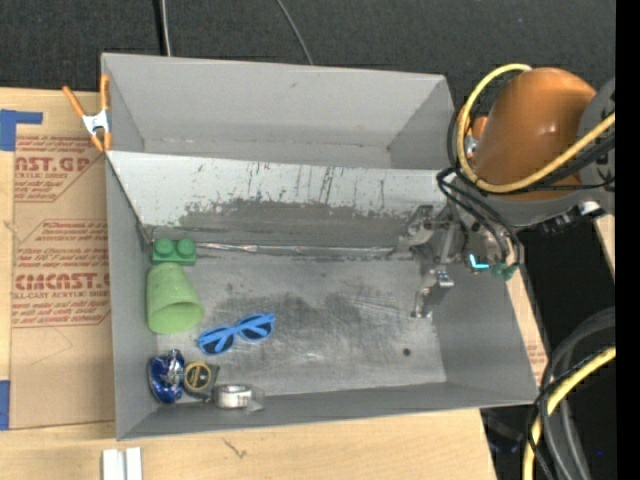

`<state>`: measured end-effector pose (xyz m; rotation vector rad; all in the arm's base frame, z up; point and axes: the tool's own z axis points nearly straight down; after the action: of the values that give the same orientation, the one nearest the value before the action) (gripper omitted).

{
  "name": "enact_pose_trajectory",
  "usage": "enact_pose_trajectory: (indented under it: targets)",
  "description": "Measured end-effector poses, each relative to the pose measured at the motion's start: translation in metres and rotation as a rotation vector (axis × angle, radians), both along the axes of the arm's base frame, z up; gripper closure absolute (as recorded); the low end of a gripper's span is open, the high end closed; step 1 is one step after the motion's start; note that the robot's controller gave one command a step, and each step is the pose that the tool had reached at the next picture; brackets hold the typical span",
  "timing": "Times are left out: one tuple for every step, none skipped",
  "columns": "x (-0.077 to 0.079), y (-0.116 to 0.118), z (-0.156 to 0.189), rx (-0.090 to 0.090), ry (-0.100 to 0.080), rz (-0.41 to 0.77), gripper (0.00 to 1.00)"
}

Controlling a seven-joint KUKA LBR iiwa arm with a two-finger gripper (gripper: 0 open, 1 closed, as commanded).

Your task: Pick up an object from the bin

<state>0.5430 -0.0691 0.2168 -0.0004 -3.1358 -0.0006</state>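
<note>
My gripper (427, 303) hangs over the bare right part of the bin floor, fingers pointing down with nothing between them. The loose things all lie far off at the left. A pair of blue toy sunglasses (236, 333) is the nearest, on the floor left of centre. Beside the left wall stands a light green cup (171, 299), and a green toy brick (174, 251) sits just behind it.
In the front left corner lie a blue crumpled thing (164, 377), a small round tape measure (200, 376) and a roll of clear tape (234, 397). The arm's orange cover and cables hang above the bin's right rim.
</note>
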Motion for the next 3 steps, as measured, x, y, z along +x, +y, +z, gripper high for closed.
enact_pose_trajectory:
  targets:
    - [0.015, 0.088, -0.143, -0.003, -0.014, 0.351, 0.0]
    - [-0.005, 0.116, -0.115, 0.003, -0.008, 0.335, 0.0]
    - [-0.001, 0.223, -0.117, 0.006, -0.01, 0.468, 0.0]
